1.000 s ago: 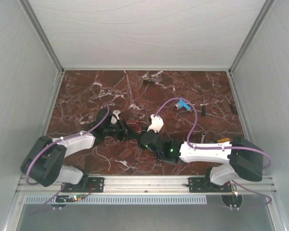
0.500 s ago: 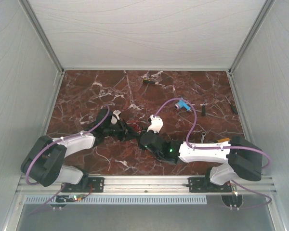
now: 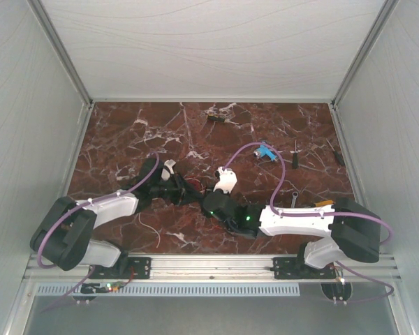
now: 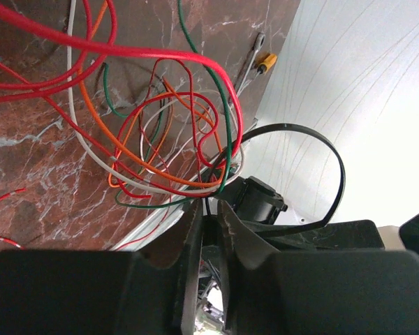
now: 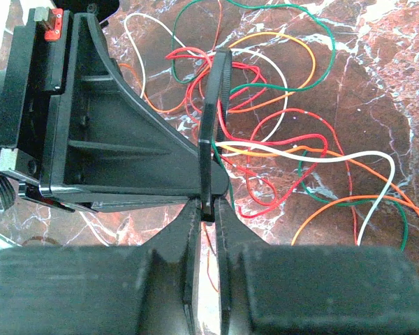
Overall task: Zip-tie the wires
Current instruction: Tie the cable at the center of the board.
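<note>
The wires (image 4: 195,183) are a loose tangle of red, white, orange and green strands (image 5: 279,148) on the marble. The black zip tie (image 4: 293,125) curves in a loop around part of the tangle. Its strip (image 5: 216,105) runs straight down into my right gripper (image 5: 208,204), which is shut on its end. My left gripper (image 4: 209,204) stands with its jaws a narrow slit apart and a thin black strip in the slit; I cannot tell whether it still pinches it. In the top view the left gripper (image 3: 185,188) and the right gripper (image 3: 201,198) meet tip to tip mid-table. The left gripper's black finger (image 5: 126,139) lies against the strip.
Two black-handled screwdrivers (image 3: 294,155) (image 3: 335,153), a blue part (image 3: 267,152) and a small wrench (image 3: 294,199) lie on the right half of the table. A small dark item (image 3: 215,118) sits near the back edge. White walls (image 3: 28,139) enclose the table.
In the top view both arms hold almost the same pose; the right arm has only shifted a few pixels. The grippers stay tip to tip.
</note>
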